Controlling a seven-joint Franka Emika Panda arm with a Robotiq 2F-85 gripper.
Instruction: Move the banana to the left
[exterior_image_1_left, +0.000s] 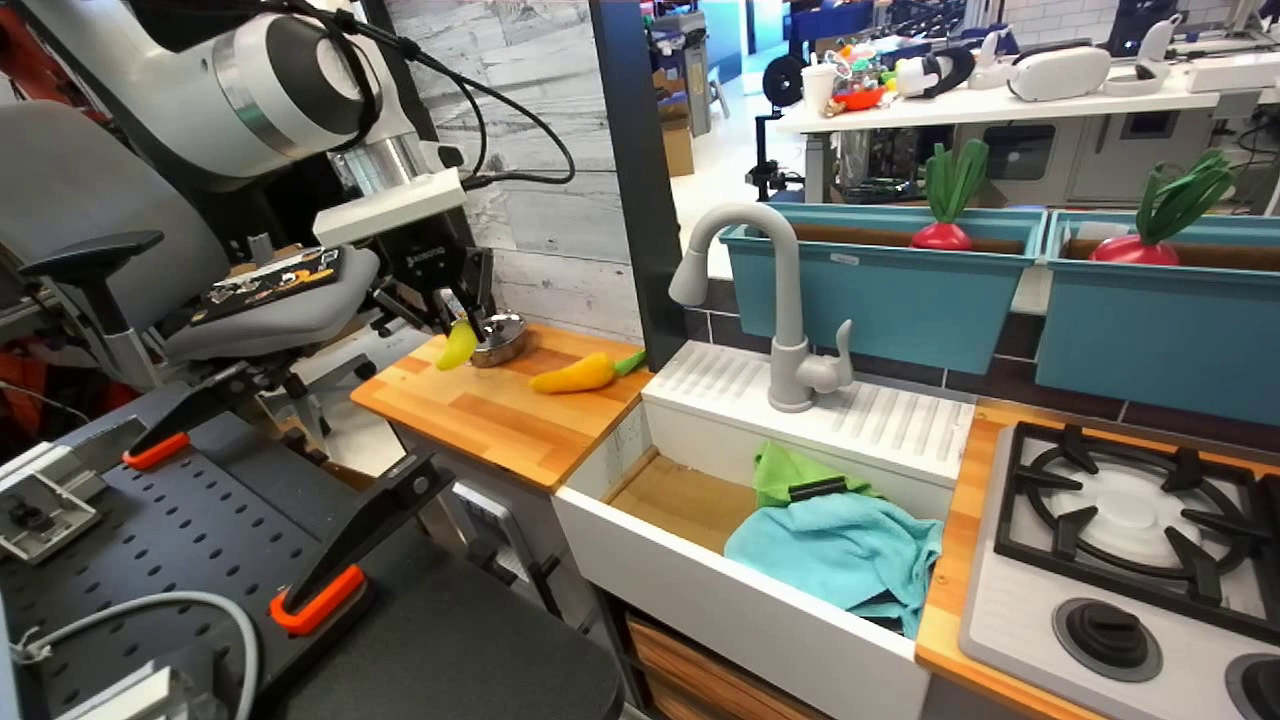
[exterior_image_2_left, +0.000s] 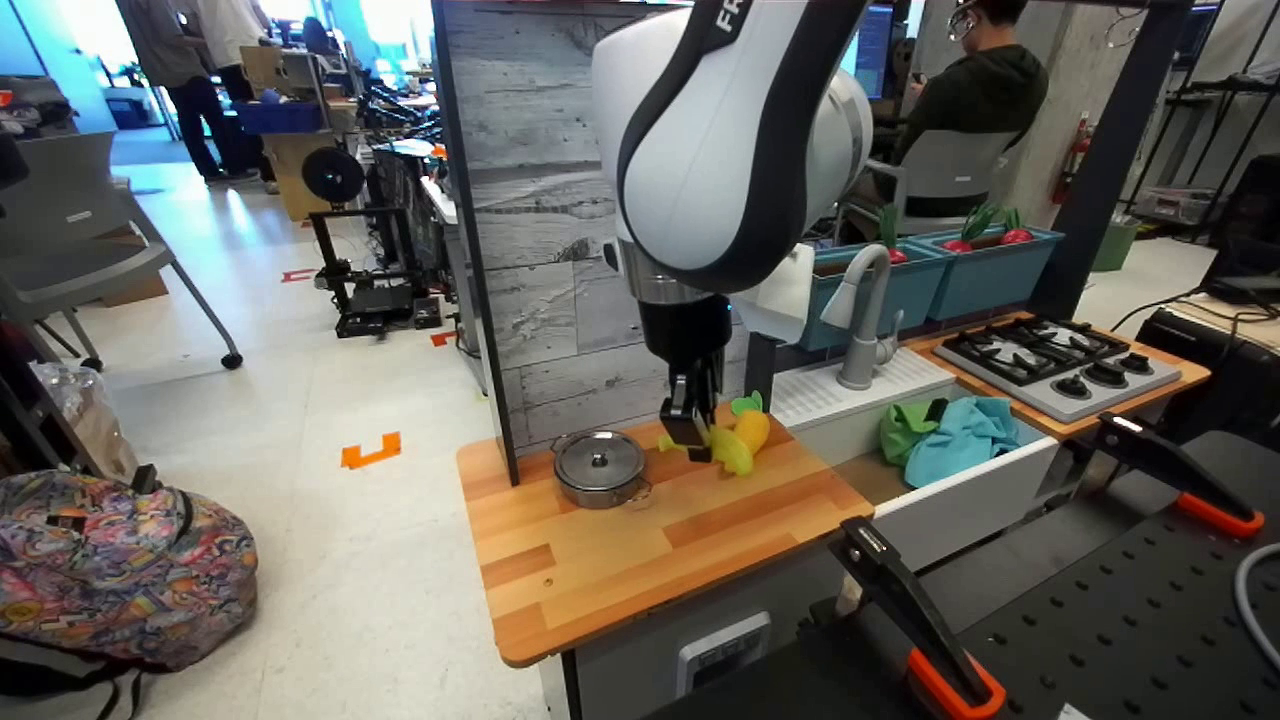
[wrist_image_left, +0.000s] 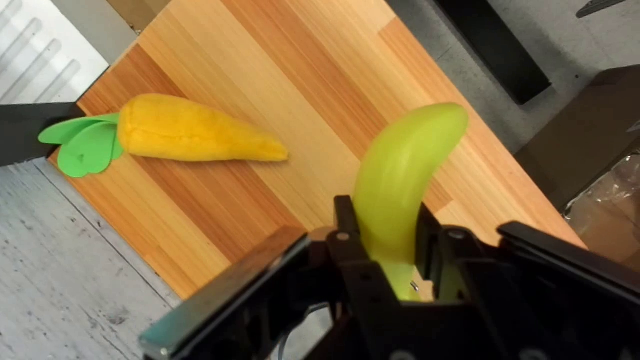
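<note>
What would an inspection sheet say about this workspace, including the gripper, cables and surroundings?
Surface: butcher-block countertop, wood strips of mixed tone.
Job's things: banana, yellow-green, held above the countertop.
Clutter: plush carrot and lidded metal pot on the countertop.
Gripper: closed on the banana.
Cables: black cables loop beside the robot arm; grey cable across perforated black board.
Surroundings: sink holding turquoise cloth and green cloth; stovetop; seated person in the background.

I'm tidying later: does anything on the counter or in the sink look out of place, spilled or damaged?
No spills or damage show. The sink looks untidy: the blue towel and green cloth lie bunched, not folded. On the counter, the lidded pot and yellow toy carrot look in order; the gripper holds the banana.
</note>
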